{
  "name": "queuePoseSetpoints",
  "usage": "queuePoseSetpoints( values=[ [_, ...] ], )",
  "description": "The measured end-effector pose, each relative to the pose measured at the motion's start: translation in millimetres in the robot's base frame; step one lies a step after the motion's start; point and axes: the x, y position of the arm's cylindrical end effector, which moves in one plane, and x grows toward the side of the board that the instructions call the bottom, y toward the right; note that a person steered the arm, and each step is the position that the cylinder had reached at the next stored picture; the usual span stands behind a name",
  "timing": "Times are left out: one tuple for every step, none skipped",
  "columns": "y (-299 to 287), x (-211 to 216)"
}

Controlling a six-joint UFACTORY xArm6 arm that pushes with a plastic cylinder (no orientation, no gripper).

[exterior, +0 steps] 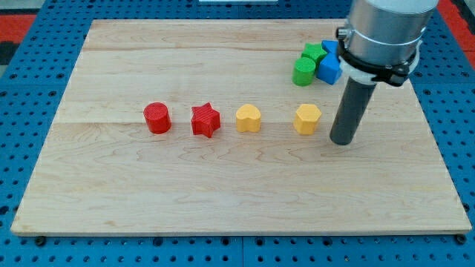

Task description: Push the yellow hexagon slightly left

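Note:
The yellow hexagon lies on the wooden board, right of the board's middle. My tip rests on the board just to the view's right of the hexagon and slightly lower, with a small gap between them. A yellow heart-shaped block lies to the hexagon's left in the same row.
A red star and a red cylinder continue the row to the left. At the top right a cluster holds a green cylinder, a green block and blue blocks, partly hidden by the arm.

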Motion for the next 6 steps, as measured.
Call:
queuePoseSetpoints(
  values=[
    [5, -31],
    [5, -34],
    [6, -31],
    [3, -25],
    [-11, -25],
    [-21, -25]
  ],
)
